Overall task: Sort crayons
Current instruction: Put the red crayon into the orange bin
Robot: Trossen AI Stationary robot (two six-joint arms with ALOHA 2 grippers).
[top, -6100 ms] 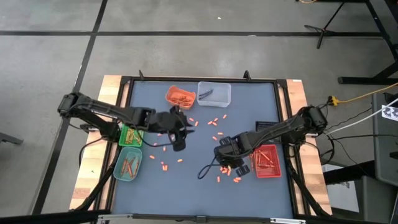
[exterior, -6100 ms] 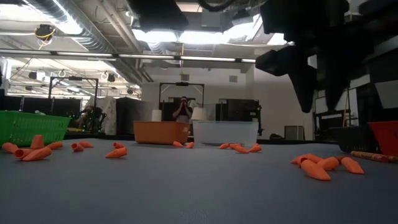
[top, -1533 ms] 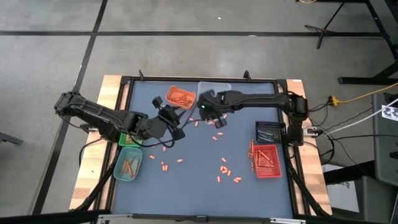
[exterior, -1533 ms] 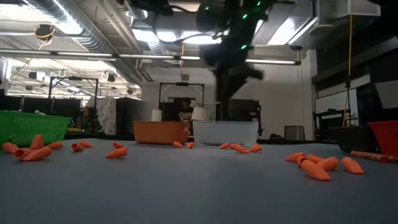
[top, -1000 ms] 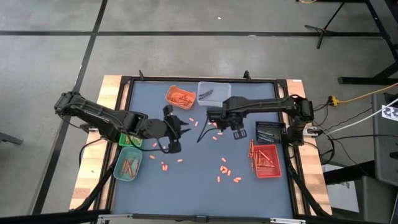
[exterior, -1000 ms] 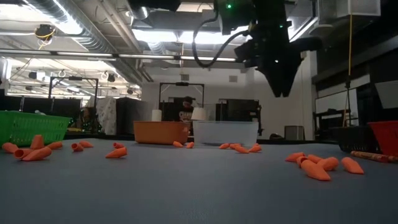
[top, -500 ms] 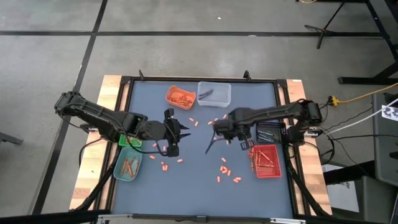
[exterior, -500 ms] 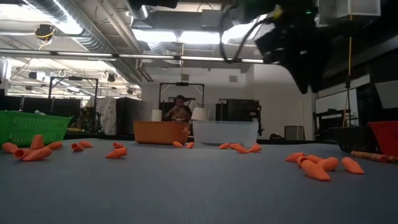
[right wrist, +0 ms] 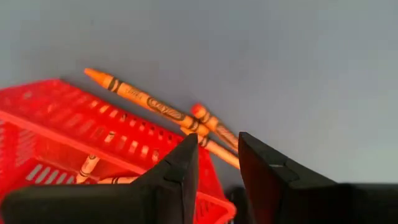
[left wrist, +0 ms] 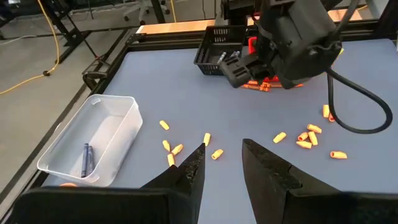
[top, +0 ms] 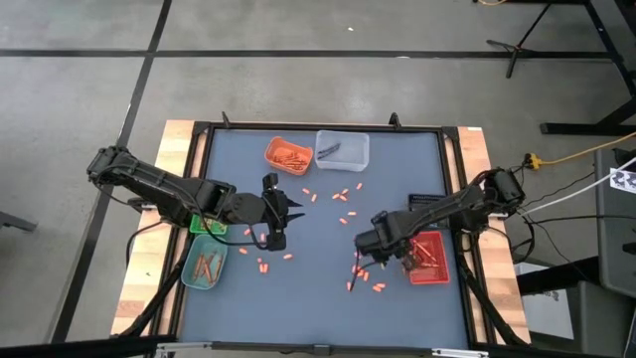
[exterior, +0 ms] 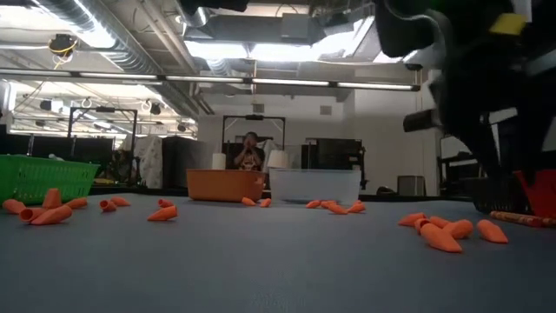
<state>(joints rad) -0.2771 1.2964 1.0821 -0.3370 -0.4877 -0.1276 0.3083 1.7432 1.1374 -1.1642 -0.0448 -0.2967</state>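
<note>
Short orange pencil-cap erasers lie scattered on the blue-grey mat, one cluster [top: 364, 272] near the right and others [top: 343, 194] mid-table. Three whole orange crayons [right wrist: 149, 101] lie on the mat against the red tray [right wrist: 74, 144]. My right gripper [right wrist: 215, 163] hangs open just above them, pointing down, at the red tray's [top: 429, 261] left edge [top: 382, 247]. My left gripper [top: 294, 206] hovers open over the mat's left middle [left wrist: 221, 167], with nothing between its fingers.
At the far edge stand an orange tray [top: 288, 154] of crayons and a clear tray [top: 343, 149] holding two dark crayons [left wrist: 86, 155]. Green [top: 209, 223] and teal [top: 204, 265] trays sit at the left, a black basket [top: 427, 205] at the right. A person stands in the room behind [exterior: 251, 149].
My right gripper has swung from the mat's middle, near the far trays, toward the near right and sunk down, ending beside the red tray over the whole crayons. It has rolled about its axis on the way. Its fingers have stayed open.
</note>
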